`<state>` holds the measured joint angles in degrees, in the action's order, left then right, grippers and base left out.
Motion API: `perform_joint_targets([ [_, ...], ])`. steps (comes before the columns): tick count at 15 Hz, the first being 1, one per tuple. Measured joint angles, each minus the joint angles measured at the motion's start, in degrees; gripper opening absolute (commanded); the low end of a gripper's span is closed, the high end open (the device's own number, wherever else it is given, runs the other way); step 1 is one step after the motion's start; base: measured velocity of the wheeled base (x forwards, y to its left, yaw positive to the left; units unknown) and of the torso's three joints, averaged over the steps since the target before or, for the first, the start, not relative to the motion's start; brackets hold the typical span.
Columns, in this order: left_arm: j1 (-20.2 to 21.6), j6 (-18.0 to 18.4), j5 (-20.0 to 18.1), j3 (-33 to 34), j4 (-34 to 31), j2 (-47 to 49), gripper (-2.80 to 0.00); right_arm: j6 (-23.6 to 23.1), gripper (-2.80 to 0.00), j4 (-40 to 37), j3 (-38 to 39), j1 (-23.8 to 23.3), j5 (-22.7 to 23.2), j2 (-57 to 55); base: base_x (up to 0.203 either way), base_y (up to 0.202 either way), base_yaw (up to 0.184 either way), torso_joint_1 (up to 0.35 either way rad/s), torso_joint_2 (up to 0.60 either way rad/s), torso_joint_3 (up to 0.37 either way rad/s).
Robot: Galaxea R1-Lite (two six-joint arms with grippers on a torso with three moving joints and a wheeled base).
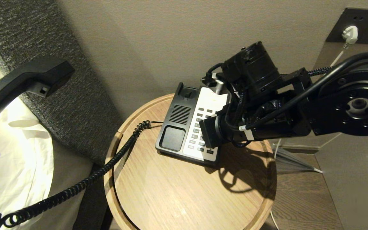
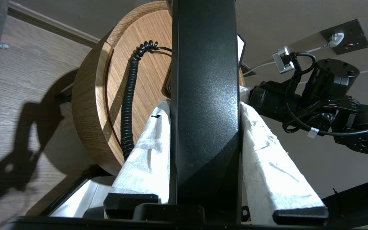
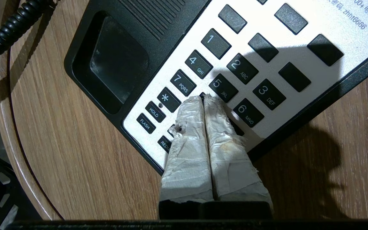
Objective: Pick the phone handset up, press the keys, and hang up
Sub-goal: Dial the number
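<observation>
L end effector (image 2: 204, 105) grips phone handset (image 2: 204, 95); R end effector (image 3: 203, 99) closed, tips seemingly on keypad (image 3: 235, 73).

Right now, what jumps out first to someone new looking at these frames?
The right end effector, its white-wrapped fingers pressed together, points down at the phone base keypad on the round wooden table, tips at the key next to 5 and 7. Off to the left, above the white bedding, the left end effector holds the phone handset in the air. The coiled cord stretches from it back to the base.
</observation>
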<state>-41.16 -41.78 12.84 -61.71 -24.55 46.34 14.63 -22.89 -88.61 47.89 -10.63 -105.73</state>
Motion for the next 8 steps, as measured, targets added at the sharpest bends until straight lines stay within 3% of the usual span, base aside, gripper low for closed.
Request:
perform_joint_targets([
  [8,0.0,0.0,0.0,0.4,0.0,-0.2,-2.80,0.0,-2.80,-1.0,-0.3,0.1,-0.1,1.4,0.000,0.000,0.000,0.000,0.00,0.000],
])
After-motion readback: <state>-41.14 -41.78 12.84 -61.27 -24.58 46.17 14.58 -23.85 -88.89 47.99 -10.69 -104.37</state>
